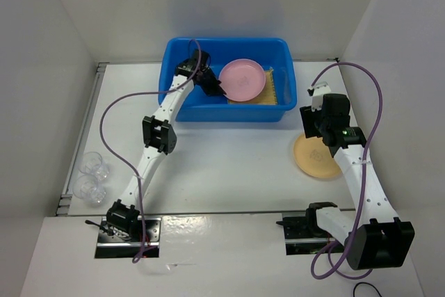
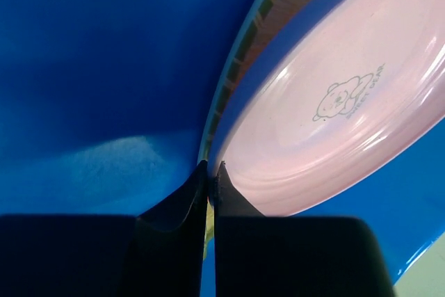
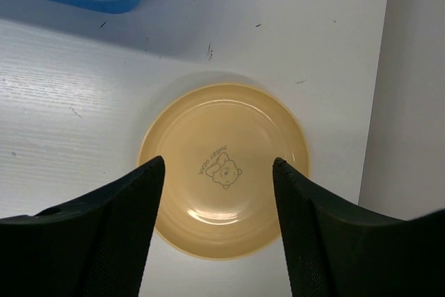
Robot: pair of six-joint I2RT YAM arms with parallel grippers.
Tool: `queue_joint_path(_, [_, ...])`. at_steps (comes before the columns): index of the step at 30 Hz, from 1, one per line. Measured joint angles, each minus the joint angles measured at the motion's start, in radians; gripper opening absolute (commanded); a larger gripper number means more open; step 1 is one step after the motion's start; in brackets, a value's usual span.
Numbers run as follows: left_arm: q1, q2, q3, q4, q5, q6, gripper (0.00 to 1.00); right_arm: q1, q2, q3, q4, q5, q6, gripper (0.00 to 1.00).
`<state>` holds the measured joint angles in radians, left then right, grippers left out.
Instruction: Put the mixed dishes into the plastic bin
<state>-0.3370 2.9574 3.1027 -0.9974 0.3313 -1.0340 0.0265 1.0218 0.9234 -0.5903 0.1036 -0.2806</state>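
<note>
My left gripper (image 2: 211, 172) pinches the rim of the pink plate (image 2: 334, 123), which is tilted inside the blue bin (image 1: 182, 110). My right gripper (image 3: 217, 165), spread wide, hovers over the yellow-tan plate (image 3: 222, 220).

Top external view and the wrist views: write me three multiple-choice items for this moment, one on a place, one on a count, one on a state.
1. Where is the pink plate?
A. on a shelf
B. inside the blue bin
C. on the floor

2. How many clear cups show in the top view?
A. one
B. two
C. four

3. The right gripper is:
A. fingers open above the yellow-tan plate
B. shut on a spoon
C. out of view

Answers: B, blue walls surround it; B, two stand at the left edge; A, the plate shows in the wide gap.
</note>
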Motion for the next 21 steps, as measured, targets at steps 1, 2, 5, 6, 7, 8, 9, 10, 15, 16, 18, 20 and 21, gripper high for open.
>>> queue_joint_path(1, [0.000, 0.005, 0.000, 0.004, 0.004, -0.003, 0.10, 0.000, 0.000, 0.000, 0.000, 0.000, 0.000, 0.70])
queue_joint_path(2, [-0.001, 0.009, 0.000, 0.006, 0.007, -0.008, 0.11, 0.000, 0.000, 0.000, 0.000, 0.000, 0.000, 0.72])
queue_joint_path(5, [-0.004, 0.019, 0.000, 0.014, 0.013, -0.017, 0.17, 0.000, 0.000, 0.000, 0.000, 0.002, 0.000, 0.77])
queue_joint_path(6, [-0.005, 0.021, 0.000, 0.017, 0.014, -0.018, 0.24, 0.000, 0.000, 0.000, 0.000, 0.002, 0.000, 0.81])
queue_joint_path(7, [-0.006, 0.021, 0.000, 0.020, 0.018, -0.018, 0.29, 0.000, 0.000, 0.000, 0.000, 0.002, 0.001, 0.83])
queue_joint_path(8, [-0.008, 0.021, 0.000, 0.025, 0.020, -0.019, 0.33, 0.000, 0.000, 0.000, 0.000, 0.002, 0.001, 0.84])
queue_joint_path(9, [-0.011, 0.021, 0.000, 0.031, 0.023, -0.017, 0.39, 0.000, 0.000, 0.000, 0.000, 0.002, 0.001, 0.84])
queue_joint_path(10, [-0.013, 0.021, 0.000, 0.037, 0.024, -0.019, 0.58, 0.000, 0.000, 0.000, 0.000, 0.002, 0.000, 0.84])
queue_joint_path(15, [-0.020, 0.017, 0.000, 0.050, 0.042, -0.019, 1.00, 0.000, 0.000, -0.001, 0.000, -0.003, -0.004, 0.87])
queue_joint_path(16, [-0.021, 0.011, 0.000, 0.051, 0.040, -0.010, 1.00, 0.000, -0.001, -0.001, 0.000, -0.003, -0.005, 0.91])
queue_joint_path(18, [-0.022, -0.005, 0.000, 0.043, 0.041, 0.000, 1.00, 0.000, -0.003, -0.002, 0.000, -0.002, -0.007, 0.99])
queue_joint_path(20, [-0.019, -0.030, 0.000, 0.017, 0.038, 0.025, 1.00, 0.000, -0.005, -0.002, 0.001, 0.010, -0.024, 0.99])
queue_joint_path(21, [-0.018, -0.050, 0.000, -0.008, 0.030, 0.048, 1.00, 0.000, -0.006, -0.005, 0.002, 0.022, -0.034, 0.99])
